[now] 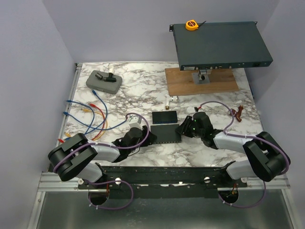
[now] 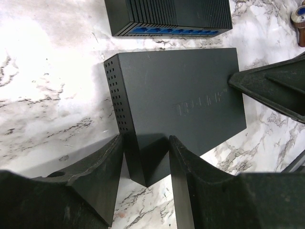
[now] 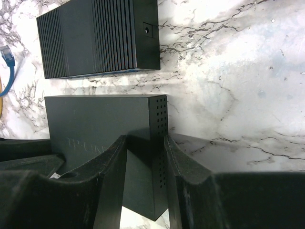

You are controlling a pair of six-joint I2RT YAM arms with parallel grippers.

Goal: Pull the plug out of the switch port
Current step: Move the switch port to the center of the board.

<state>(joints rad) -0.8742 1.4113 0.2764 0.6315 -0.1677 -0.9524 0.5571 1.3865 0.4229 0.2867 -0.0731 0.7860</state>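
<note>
Left gripper [image 2: 145,143] is letting go of the left end of the switch [image 2: 181,90], jaws either side of its perforated corner. Right gripper [image 3: 145,143] is clamped on the opposite end, jaws placed the same way. Switch lies flat on the counter [image 1: 143,86] between both arms, logo side up, port side facing front. Second switch [image 1: 165,116] sits just behind it, not touching. Loose cables [image 1: 97,112] lie on the counter's left, well apart.
</note>
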